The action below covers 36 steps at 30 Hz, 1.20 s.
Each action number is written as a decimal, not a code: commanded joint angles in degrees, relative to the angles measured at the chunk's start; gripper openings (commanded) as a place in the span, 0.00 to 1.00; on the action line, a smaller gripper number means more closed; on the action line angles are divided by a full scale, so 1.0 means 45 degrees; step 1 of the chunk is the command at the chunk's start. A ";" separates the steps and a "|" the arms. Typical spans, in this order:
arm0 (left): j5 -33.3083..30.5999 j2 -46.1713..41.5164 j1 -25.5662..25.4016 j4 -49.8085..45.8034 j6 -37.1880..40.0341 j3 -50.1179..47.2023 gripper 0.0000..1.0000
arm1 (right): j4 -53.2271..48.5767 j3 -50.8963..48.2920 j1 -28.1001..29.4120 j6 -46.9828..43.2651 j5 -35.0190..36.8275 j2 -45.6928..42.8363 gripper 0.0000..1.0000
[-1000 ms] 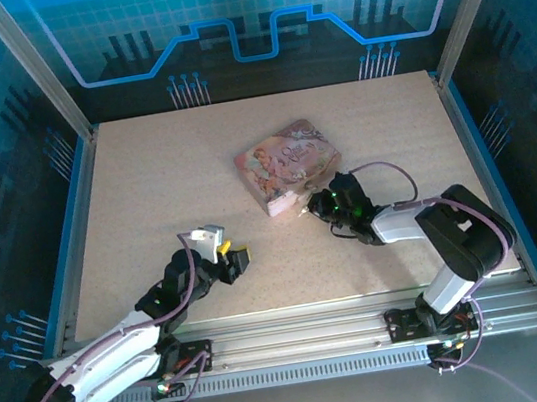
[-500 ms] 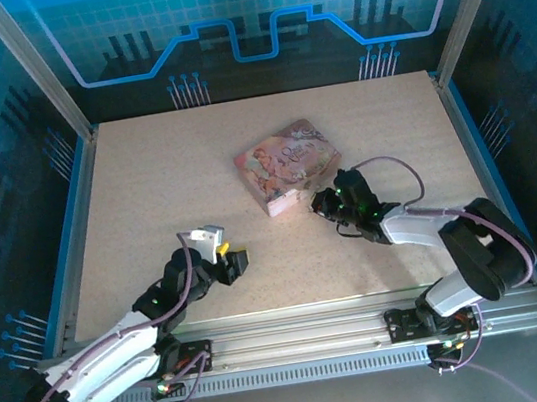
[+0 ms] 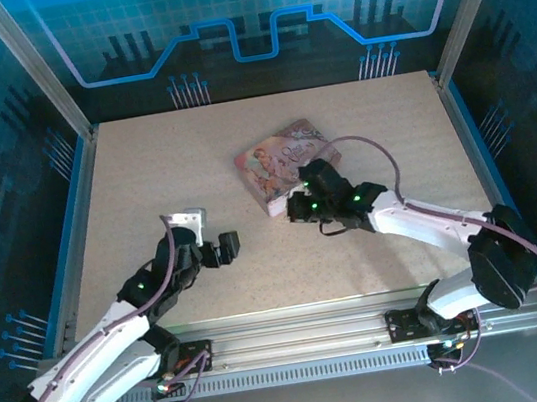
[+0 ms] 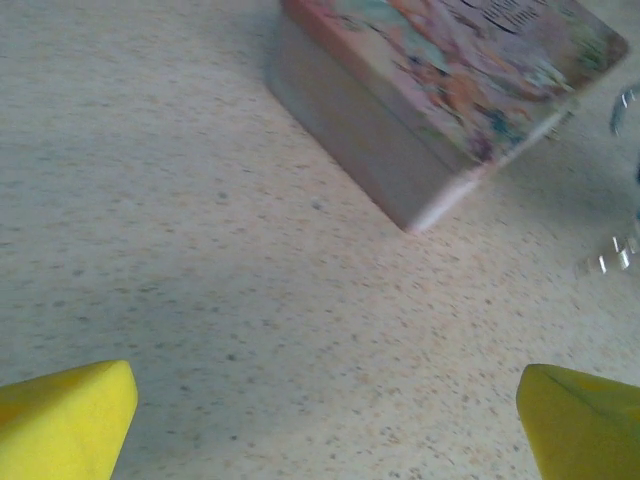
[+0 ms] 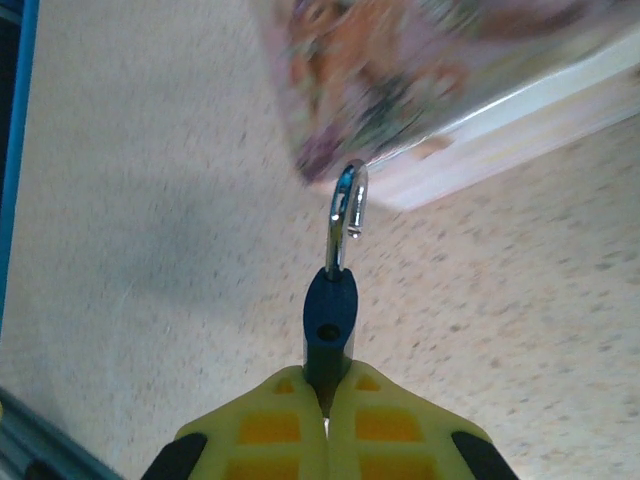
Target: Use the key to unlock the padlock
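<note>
My right gripper (image 5: 328, 385) is shut on the dark blue body of the padlock (image 5: 330, 310). Its silver shackle (image 5: 347, 215) points away from me, with one end free of the body. It is held just in front of a corner of the pink floral box (image 5: 420, 70). In the top view the right gripper (image 3: 297, 207) is at the box's near corner. My left gripper (image 4: 325, 410) is open with only bare table between its yellow fingertips (image 4: 70, 420); from above the left gripper (image 3: 225, 250) is left of the box. I cannot make out the key.
The pink box (image 3: 288, 163) lies mid-table, and its near corner (image 4: 425, 205) faces the left gripper. Small blurred shiny metal bits (image 4: 610, 258) show right of that corner. Metal frame posts and blue rails (image 3: 71, 230) line the table's sides.
The left gripper has opened wide and its wrist has turned and shifted slightly left. The right arm has reached forward and left, carrying the padlock closer to the box's near corner.
</note>
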 commanded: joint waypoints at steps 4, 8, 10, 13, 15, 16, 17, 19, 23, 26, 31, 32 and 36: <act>0.0657 0.0517 0.2908 -0.2804 -0.1774 0.1244 0.99 | -0.1291 0.2480 0.1518 -0.0531 -0.0927 0.2494 0.00; 0.1861 0.0777 0.4872 -0.3413 -0.2514 0.1403 0.99 | -0.2077 0.4844 0.2232 -0.0841 -0.1819 0.4861 0.00; 0.2269 0.0878 0.5519 -0.3642 -0.2677 0.1432 0.99 | -0.2520 0.6069 0.2440 -0.0775 -0.2057 0.6091 0.00; 0.2503 0.0802 0.5874 -0.3890 -0.2661 0.1414 0.99 | -0.2601 0.7435 0.2492 -0.0676 -0.2739 0.7619 0.00; 0.2499 0.0665 0.5936 -0.4021 -0.2615 0.1379 0.99 | -0.2910 0.8513 0.2471 -0.0796 -0.3199 0.8623 0.01; 0.2473 0.0552 0.5972 -0.4065 -0.2607 0.1328 0.99 | -0.3183 0.9154 0.2485 -0.0942 -0.3387 0.9160 0.01; 0.2434 0.0461 0.5977 -0.4078 -0.2598 0.1269 0.99 | -0.3474 0.9766 0.2486 -0.1066 -0.3500 0.9593 0.01; 0.2448 0.0286 0.6016 -0.4099 -0.2589 0.1133 0.99 | -0.4050 1.0791 0.2438 -0.1344 -0.3617 1.0474 0.01; 0.2700 0.0191 0.6036 -0.3929 -0.2513 0.0892 0.99 | -0.4274 1.1470 0.2099 -0.1372 -0.3877 1.1396 0.02; 0.2996 0.0283 0.6036 -0.3709 -0.2372 0.0735 0.99 | -0.4232 1.1554 0.1795 -0.1330 -0.3833 1.1662 0.04; 0.3280 0.0412 0.6036 -0.3347 -0.2163 0.0574 0.99 | -0.4752 1.2033 0.1378 -0.1733 -0.3714 1.1979 0.08; 0.3336 0.0449 0.6036 -0.3286 -0.2101 0.0559 0.99 | -0.4884 1.2140 0.1324 -0.1822 -0.3634 1.2018 0.08; 0.3616 0.0435 0.6036 -0.3097 -0.1803 0.0476 0.99 | -0.5461 1.2517 0.1236 -0.2155 -0.3323 1.2166 0.17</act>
